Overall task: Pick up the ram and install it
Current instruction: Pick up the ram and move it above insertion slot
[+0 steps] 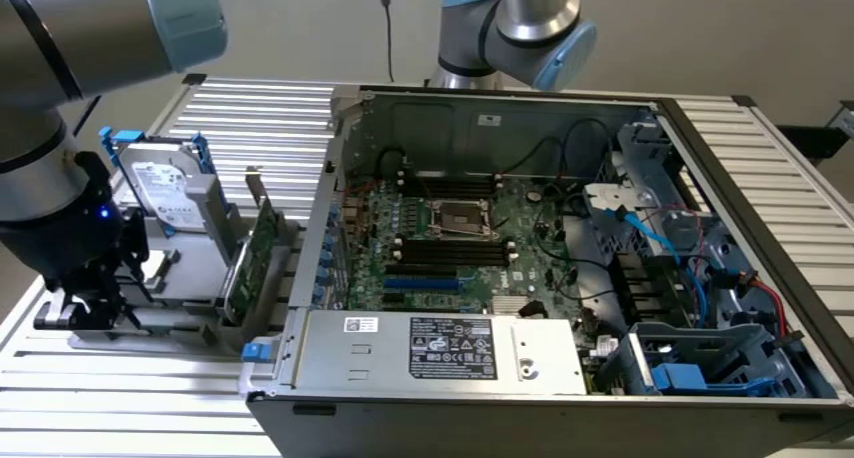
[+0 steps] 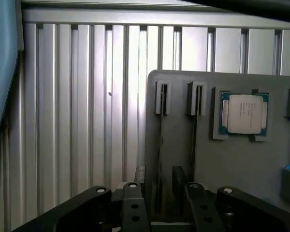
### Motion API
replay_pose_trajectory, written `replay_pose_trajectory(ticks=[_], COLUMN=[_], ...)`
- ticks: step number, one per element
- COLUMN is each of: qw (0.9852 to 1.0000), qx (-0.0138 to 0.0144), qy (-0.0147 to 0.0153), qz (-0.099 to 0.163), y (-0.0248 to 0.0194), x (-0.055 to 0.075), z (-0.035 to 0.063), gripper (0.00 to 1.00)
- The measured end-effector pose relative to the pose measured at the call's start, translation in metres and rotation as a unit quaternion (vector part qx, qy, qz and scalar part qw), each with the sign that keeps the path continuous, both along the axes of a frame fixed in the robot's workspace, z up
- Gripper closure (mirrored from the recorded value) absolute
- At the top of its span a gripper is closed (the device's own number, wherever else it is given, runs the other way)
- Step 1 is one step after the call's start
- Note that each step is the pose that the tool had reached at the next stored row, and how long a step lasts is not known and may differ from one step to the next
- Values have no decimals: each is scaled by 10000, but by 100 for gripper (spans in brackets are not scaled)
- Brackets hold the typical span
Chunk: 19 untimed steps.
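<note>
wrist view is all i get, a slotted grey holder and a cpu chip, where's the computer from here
Observer: The open computer case lies just to the exterior view's right of the grey holder.
Operator: anything else standing in that holder
Observer: A silver hard drive with blue rails and a tall green expansion card stand upright in it.
Operator: what's inside the case
Observer: A motherboard with long black slots on either side of its CPU socket.
</note>
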<state>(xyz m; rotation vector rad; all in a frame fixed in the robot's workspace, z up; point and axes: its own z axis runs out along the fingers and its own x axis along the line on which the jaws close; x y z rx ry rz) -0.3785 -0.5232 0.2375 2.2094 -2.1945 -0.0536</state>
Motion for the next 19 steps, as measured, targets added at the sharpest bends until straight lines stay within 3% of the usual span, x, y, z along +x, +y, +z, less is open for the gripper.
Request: replay_pose_trajectory(ticks=[19], qw=[10000], qx=[0], qy=[0], qz=[-4], y=[0], x=[0], z=[-345], gripper=[64])
